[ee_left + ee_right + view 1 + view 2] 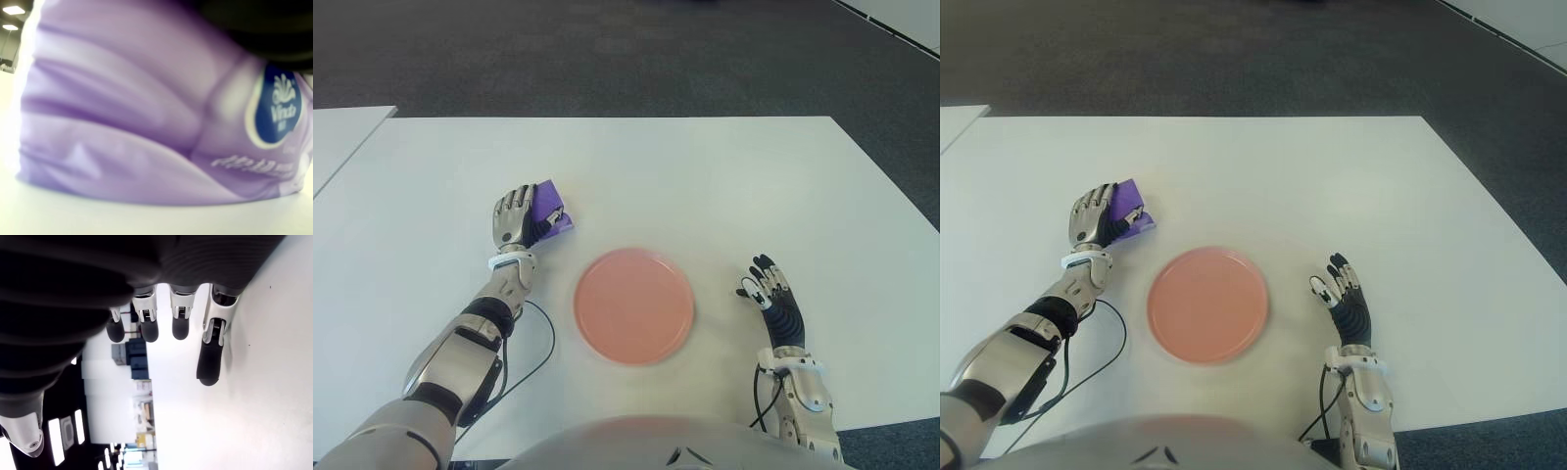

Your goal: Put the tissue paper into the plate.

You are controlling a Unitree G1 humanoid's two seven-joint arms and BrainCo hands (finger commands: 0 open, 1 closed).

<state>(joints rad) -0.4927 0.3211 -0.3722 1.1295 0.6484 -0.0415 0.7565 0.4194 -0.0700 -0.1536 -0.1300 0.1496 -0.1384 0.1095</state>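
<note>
A purple tissue paper pack lies on the white table, to the left of and a little beyond the pink round plate. My left hand is on the pack's near-left side, fingers nearly straight along it and thumb across its front. The left wrist view is filled by the pack, its lower edge down on the table. Nothing lies in the plate. My right hand shows to the right of the plate with fingers spread and holding nothing.
A black cable loops on the table beside my left forearm, close to the plate's left rim. A second white table stands at the far left. Dark carpet lies beyond the table's far edge.
</note>
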